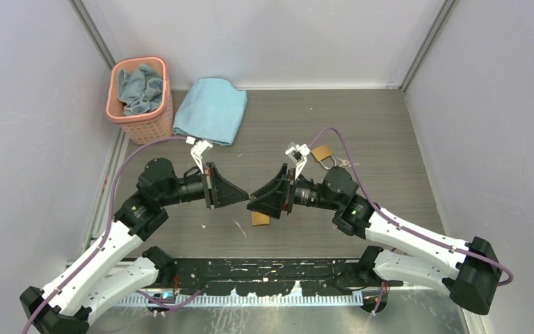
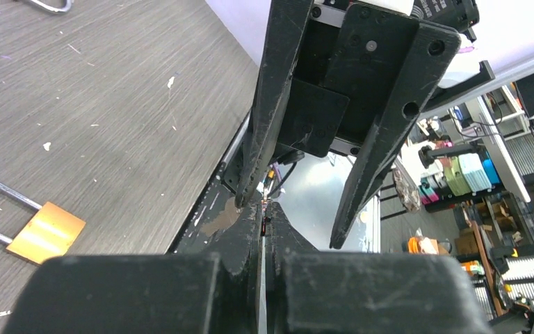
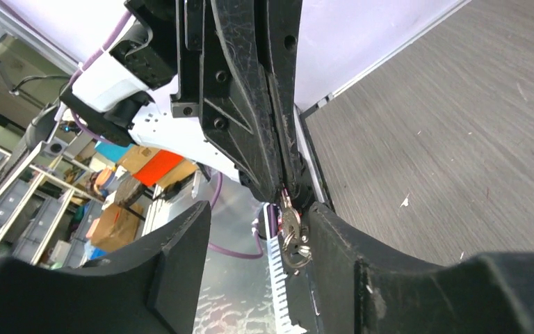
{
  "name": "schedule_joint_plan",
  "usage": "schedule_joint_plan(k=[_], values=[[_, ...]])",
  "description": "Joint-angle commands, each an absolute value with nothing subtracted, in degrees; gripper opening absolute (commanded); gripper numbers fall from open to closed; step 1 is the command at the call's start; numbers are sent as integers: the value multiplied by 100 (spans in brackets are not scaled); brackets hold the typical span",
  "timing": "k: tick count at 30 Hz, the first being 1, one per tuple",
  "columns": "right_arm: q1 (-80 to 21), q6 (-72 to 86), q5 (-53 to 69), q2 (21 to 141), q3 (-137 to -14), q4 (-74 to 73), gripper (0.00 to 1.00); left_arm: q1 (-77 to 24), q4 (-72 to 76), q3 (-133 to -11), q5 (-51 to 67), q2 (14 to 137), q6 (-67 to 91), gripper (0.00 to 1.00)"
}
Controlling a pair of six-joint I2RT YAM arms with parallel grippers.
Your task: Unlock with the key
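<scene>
From where I stand, the two arms are turned in toward each other over the middle of the grey wood-grain table (image 1: 403, 132), their tips meeting nose to nose. The left hand (image 2: 263, 221) is pressed closed, and pinched at its very tip is the small silver key (image 3: 290, 224) with a little split ring hanging under it. Most of the key sticks out, so I judge the hold too short to steer the key into a lock. That would explain the right hand (image 3: 257, 216): its two fingers stand wide apart and straddle the left hand's tip. The key sits in the gap close against one finger, though I cannot tell whether they touch. It reads to me as a hand-over about to happen. The brass padlock with a silver shackle (image 2: 45, 232) lies flat on the table just beside the meeting hands, on the side nearer the arm bases. Nothing grips it, and both shackle legs appear to run into the body, so I take it as locked. A second brass-coloured lock with a ring (image 1: 322, 153) lies farther back by the right arm's wrist; which of the two the key fits I cannot say. In the far left corner stand a pink plastic basket (image 1: 137, 64) of blue-grey cloths and, just beside it, a folded light-blue towel (image 1: 211, 110), well apart from the work. The unlocking looks not yet begun. Next the right hand needs to close squarely on the key before the left lets go, or the key may drop.
</scene>
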State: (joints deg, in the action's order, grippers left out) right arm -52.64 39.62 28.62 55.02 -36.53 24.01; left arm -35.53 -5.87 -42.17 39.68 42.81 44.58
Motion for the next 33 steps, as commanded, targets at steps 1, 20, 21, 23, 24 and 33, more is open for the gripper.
schedule_joint_plan(k=[1,20,21,23,24,33], values=[[-5259,3988,2393,5353,-3655,2848,62,-3569,-222,-4244,3700,4130,4509,0],[-5299,4126,2330,5578,-3699,3171,48,-3568,-265,-4263,3278,4061,4510,0],[-5307,4147,2339,5584,-3700,3207,47,-3573,-301,-4256,3241,4062,4502,0],[-5304,4185,2378,5604,-3702,3299,45,-3566,-325,-4250,3188,4052,4491,0],[-5307,4206,2374,5620,-3706,3340,44,-3566,-324,-4241,3178,4056,4482,0],[-5311,4266,2308,5740,-3724,3534,35,-3571,-325,-4195,3063,4046,4456,0]])
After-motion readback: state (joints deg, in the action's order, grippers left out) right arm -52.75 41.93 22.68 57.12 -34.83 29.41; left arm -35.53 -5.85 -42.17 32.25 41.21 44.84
